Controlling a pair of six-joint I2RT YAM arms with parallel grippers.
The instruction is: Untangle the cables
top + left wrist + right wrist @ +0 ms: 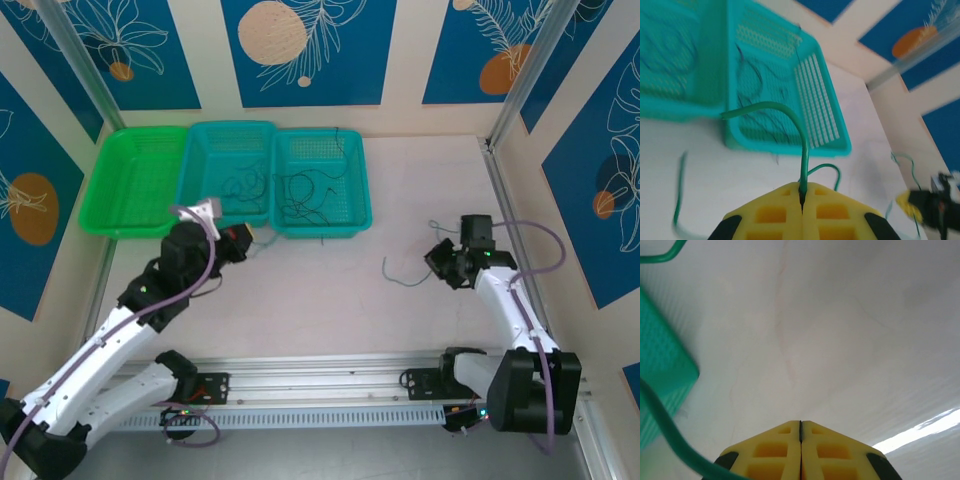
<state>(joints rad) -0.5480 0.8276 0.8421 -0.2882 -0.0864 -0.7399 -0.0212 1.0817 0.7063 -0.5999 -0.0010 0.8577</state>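
The left gripper (802, 189) pinches one green cable (803, 145) between closed yellow fingers, the cable arching toward the baskets. The right gripper (800, 423), over the bare table (330, 300), has its fingers pressed together, with a second green cable (670, 437) running just beside one finger; whether it is gripped cannot be told. Beyond stand three baskets in a row: one green basket (100, 190) at left and two teal baskets (200, 150) holding tangled dark cables (305, 195).
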